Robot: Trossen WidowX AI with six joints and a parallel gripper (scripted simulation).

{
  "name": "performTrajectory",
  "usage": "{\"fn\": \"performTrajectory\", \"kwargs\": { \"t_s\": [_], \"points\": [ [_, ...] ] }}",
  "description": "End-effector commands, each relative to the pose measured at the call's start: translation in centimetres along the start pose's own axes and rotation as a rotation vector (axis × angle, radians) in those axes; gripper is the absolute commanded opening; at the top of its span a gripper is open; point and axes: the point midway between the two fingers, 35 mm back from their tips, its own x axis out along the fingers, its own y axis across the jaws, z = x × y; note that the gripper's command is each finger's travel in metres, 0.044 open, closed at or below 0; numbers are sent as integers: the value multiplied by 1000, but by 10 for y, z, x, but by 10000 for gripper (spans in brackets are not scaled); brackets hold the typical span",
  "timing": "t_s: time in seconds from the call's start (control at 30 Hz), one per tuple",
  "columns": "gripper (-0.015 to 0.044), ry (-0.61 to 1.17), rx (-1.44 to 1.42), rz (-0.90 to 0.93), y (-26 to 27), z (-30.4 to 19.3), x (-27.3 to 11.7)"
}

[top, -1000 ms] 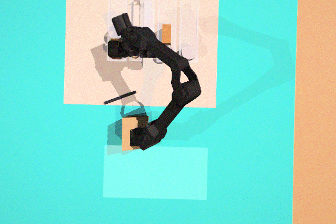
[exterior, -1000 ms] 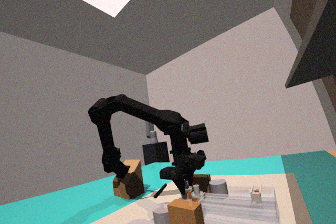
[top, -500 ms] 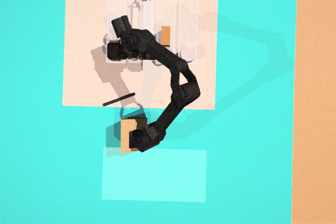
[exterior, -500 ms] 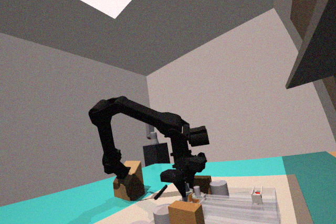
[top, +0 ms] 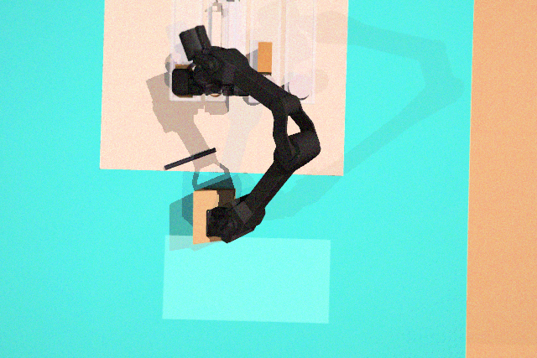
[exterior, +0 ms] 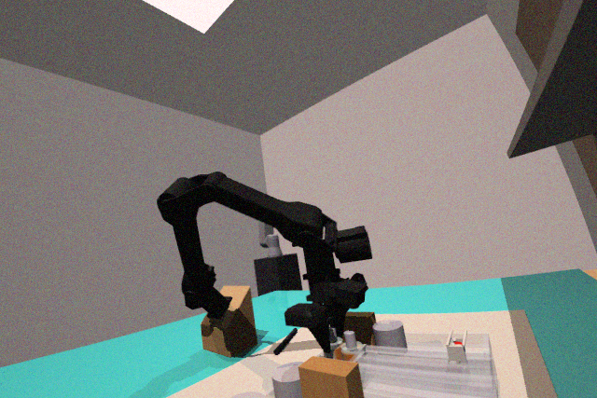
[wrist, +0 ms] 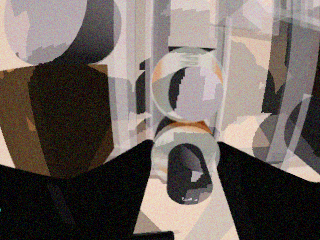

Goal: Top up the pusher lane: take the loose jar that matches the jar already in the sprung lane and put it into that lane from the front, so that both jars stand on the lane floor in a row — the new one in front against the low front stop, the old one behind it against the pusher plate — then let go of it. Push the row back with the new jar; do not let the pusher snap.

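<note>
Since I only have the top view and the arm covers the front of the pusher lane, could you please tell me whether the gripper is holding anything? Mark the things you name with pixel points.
Observer: Yes, the gripper (wrist: pixel 183 147) is shut on a jar with a dark, rounded top (wrist: pixel 187 175).
Operator: Thank you; where is the other jar, please?
Observer: In the wrist view, the lane jar (wrist: pixel 187 85) is directly beyond the held one, in line with it along the lane.
Operator: And could you say what is behind that one?
Observer: A pale block (wrist: pixel 192 27) is just past it, between the lane's clear walls; I cannot tell whether they touch.
</note>
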Motion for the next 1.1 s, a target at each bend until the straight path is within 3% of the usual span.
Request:
{"fn": "performTrajectory", "kwargs": {
  "t_s": [0.0,1.07],
  "points": [
    [0,-8,7,-10,-2,2,3],
    [0,-8,7,-10,-2,0,5]
  ]
}}
